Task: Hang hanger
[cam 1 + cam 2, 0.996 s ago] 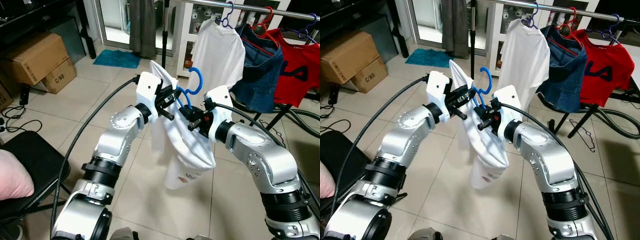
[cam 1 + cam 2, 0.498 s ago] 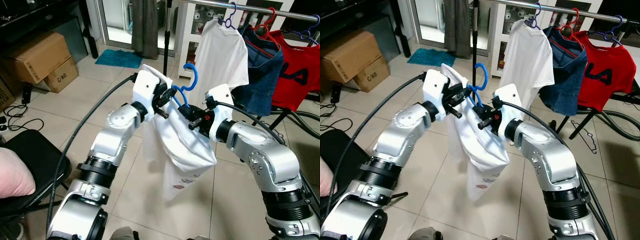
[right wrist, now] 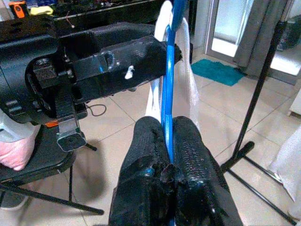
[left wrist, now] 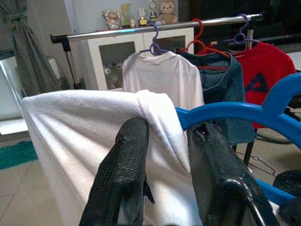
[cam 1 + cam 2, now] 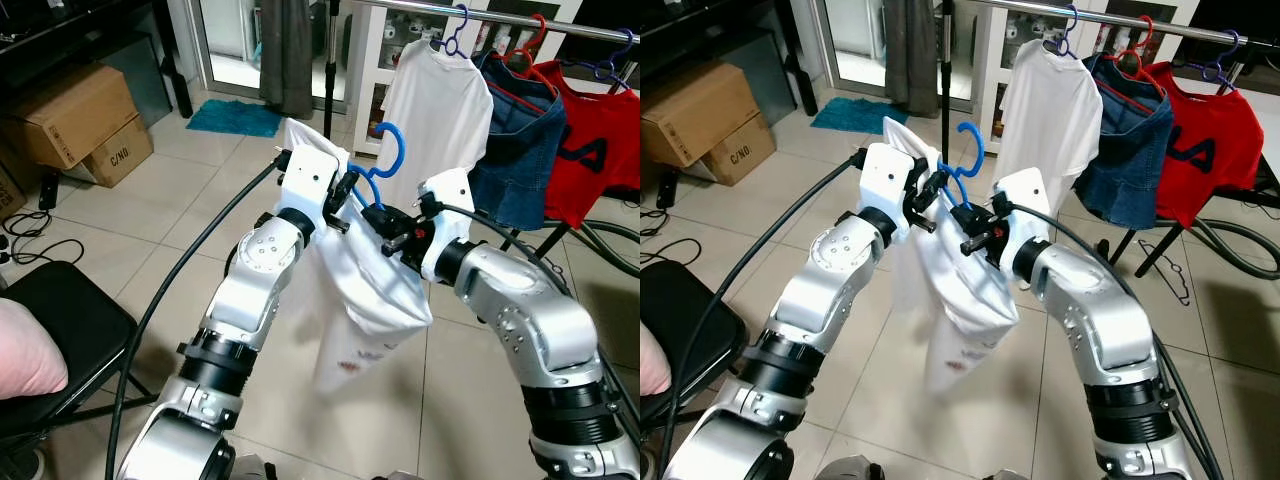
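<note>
Blue plastic hanger (image 5: 378, 165) carrying a white cotton T-shirt (image 5: 358, 290) is held up between the two silver arms, in front of and below the silver clothes rail (image 5: 480, 16), well apart from it. The left pincer (image 5: 343, 196) has its two black fingers (image 4: 124, 169) narrowed on the hanger's shoulder where the shirt's fabric folds over it, so cloth and blue plastic sit between them. The right pincer (image 5: 392, 232) is clamped tight on the blue hanger's other arm, with the thin blue bar running straight up between its fingertips (image 3: 190, 146). The hanger's hook curls upward above both pincers, and the shirt droops in a loose bag beneath them, over the pale tiled floor (image 5: 200, 190). On the rail hang a second white T-shirt on a purple hanger (image 5: 436, 95), a dark blue denim garment (image 5: 520, 140) on a red hanger, and a red T-shirt (image 5: 595, 150) with blue lettering. Left of the rail, near the doorway, lie a teal mat (image 5: 235, 117) and stacked brown cardboard boxes (image 5: 75, 120); a black folding chair (image 5: 55, 320) stands nearer the camera, with something pink resting on it.
</note>
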### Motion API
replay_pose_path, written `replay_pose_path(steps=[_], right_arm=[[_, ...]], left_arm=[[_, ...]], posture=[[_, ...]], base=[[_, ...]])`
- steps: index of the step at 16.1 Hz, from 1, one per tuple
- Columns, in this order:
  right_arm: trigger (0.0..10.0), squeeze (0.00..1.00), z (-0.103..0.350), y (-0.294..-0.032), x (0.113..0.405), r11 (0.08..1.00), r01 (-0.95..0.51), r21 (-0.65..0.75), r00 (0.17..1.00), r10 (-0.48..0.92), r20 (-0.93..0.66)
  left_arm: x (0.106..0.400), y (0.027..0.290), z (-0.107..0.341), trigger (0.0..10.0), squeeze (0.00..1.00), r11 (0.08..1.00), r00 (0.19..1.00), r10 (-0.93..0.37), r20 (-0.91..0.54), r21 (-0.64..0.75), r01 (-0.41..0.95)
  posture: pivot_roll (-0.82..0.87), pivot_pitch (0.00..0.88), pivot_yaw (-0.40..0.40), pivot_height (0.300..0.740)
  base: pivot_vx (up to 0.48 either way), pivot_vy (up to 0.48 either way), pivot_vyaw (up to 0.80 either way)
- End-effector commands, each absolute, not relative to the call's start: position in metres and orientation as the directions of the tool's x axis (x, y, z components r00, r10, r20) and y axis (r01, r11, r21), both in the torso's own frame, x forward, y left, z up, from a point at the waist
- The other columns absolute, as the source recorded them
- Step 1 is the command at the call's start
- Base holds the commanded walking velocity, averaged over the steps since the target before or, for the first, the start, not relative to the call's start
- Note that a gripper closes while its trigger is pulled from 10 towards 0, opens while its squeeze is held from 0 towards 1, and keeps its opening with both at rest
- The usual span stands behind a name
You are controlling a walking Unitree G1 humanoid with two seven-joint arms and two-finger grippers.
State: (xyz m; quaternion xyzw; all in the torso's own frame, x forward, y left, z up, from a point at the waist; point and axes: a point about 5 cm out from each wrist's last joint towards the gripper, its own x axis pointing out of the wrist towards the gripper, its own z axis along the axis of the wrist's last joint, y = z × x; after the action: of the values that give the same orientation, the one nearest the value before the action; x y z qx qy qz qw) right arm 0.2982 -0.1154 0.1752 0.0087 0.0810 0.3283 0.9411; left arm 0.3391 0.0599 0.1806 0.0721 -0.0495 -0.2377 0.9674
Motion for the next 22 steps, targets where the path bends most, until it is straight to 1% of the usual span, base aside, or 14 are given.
replay_pose_path(steps=[1, 2, 3, 4, 6, 7, 8, 9, 11, 14, 16, 17, 18, 22], right_arm=[[10.0, 0.00, 0.173, -0.113, 0.297, 0.772, -0.633, 0.054, 0.760, 0.634, -0.146], [10.0, 0.00, 0.172, -0.113, 0.297, 0.766, -0.639, 0.063, 0.754, 0.641, -0.141], [10.0, 0.00, 0.173, -0.113, 0.297, 0.760, -0.647, 0.061, 0.749, 0.648, -0.139], [10.0, 0.00, 0.173, -0.113, 0.297, 0.756, -0.652, 0.057, 0.745, 0.653, -0.135], [10.0, 0.00, 0.173, -0.114, 0.297, 0.758, -0.650, 0.046, 0.749, 0.650, -0.133], [10.0, 0.00, 0.173, -0.115, 0.299, 0.765, -0.643, 0.039, 0.755, 0.642, -0.134], [10.0, 0.00, 0.174, -0.115, 0.299, 0.765, -0.643, 0.042, 0.756, 0.642, -0.130], [10.0, 0.00, 0.174, -0.114, 0.299, 0.757, -0.652, 0.045, 0.747, 0.651, -0.133], [10.0, 0.00, 0.173, -0.113, 0.299, 0.748, -0.662, 0.056, 0.737, 0.662, -0.136], [10.0, 0.00, 0.173, -0.116, 0.300, 0.749, -0.661, 0.053, 0.738, 0.661, -0.138], [10.0, 0.00, 0.174, -0.117, 0.300, 0.748, -0.661, 0.052, 0.738, 0.662, -0.131], [10.0, 0.00, 0.176, -0.116, 0.300, 0.734, -0.678, 0.034, 0.727, 0.677, -0.116], [10.0, 0.00, 0.176, -0.116, 0.299, 0.730, -0.682, 0.031, 0.724, 0.681, -0.114], [10.0, 0.00, 0.176, -0.118, 0.298, 0.700, -0.715, 0.012, 0.695, 0.711, -0.105]], left_arm=[[0.340, 0.065, 0.187, 10.0, 0.00, 0.887, 0.888, -0.449, 0.095, 0.170, 0.430], [0.339, 0.067, 0.185, 10.0, 0.00, 0.875, 0.877, -0.473, 0.082, 0.158, 0.457], [0.338, 0.071, 0.183, 10.0, 0.94, 0.871, 0.875, -0.480, 0.067, 0.154, 0.466], [0.338, 0.075, 0.182, 10.0, 1.00, 0.864, 0.869, -0.491, 0.053, 0.158, 0.478], [0.337, 0.078, 0.181, 10.0, 1.00, 0.855, 0.872, -0.489, 0.037, 0.219, 0.470], [0.335, 0.078, 0.177, 10.0, 0.92, 0.812, 0.854, -0.521, -0.008, 0.303, 0.498], [0.334, 0.078, 0.174, 10.0, 0.00, 0.777, 0.841, -0.541, -0.023, 0.368, 0.510], [0.329, 0.074, 0.174, 10.0, 0.00, 0.738, 0.790, -0.612, -0.021, 0.344, 0.581], [0.324, 0.073, 0.174, 10.0, 0.00, 0.698, 0.744, -0.668, -0.024, 0.325, 0.638], [0.325, 0.082, 0.179, 10.0, 0.00, 0.678, 0.745, -0.667, -0.007, 0.411, 0.610], [0.327, 0.085, 0.183, 10.0, 0.00, 0.725, 0.775, -0.630, 0.045, 0.390, 0.567], [0.324, 0.084, 0.185, 10.0, 0.00, 0.787, 0.804, -0.585, 0.107, 0.311, 0.532], [0.323, 0.082, 0.185, 10.0, 0.00, 0.806, 0.814, -0.568, 0.121, 0.279, 0.522], [0.327, 0.075, 0.172, 10.0, 0.00, 0.871, 0.868, -0.489, 0.089, 0.108, 0.480]], posture=[[-0.03, 0.000, -0.031, 0.740], [-0.03, 0.000, -0.029, 0.740], [-0.03, 0.000, -0.029, 0.740], [-0.03, 0.000, -0.029, 0.740], [-0.03, 0.000, -0.029, 0.740], [-0.03, 0.000, -0.031, 0.740], [-0.03, 0.000, -0.031, 0.740], [-0.03, 0.000, -0.033, 0.740], [-0.03, 0.000, -0.034, 0.740], [-0.03, 0.000, -0.037, 0.740], [-0.02, 0.000, -0.041, 0.740], [-0.02, 0.000, -0.041, 0.740], [-0.02, 0.000, -0.040, 0.740], [-0.03, 0.000, -0.042, 0.740]], base=[[0.000, 0.000, 0.00], [0.000, 0.000, 0.00], [0.000, 0.000, 0.00], [0.000, 0.000, 0.00], [0.000, 0.000, 0.00], [0.000, 0.000, 0.00], [0.000, 0.000, 0.00], [0.000, 0.000, 0.00], [0.000, 0.000, 0.00], [0.000, 0.000, 0.00], [0.000, 0.000, 0.00], [0.000, 0.000, 0.00], [0.000, 0.000, 0.00], [0.000, 0.000, 0.00]])
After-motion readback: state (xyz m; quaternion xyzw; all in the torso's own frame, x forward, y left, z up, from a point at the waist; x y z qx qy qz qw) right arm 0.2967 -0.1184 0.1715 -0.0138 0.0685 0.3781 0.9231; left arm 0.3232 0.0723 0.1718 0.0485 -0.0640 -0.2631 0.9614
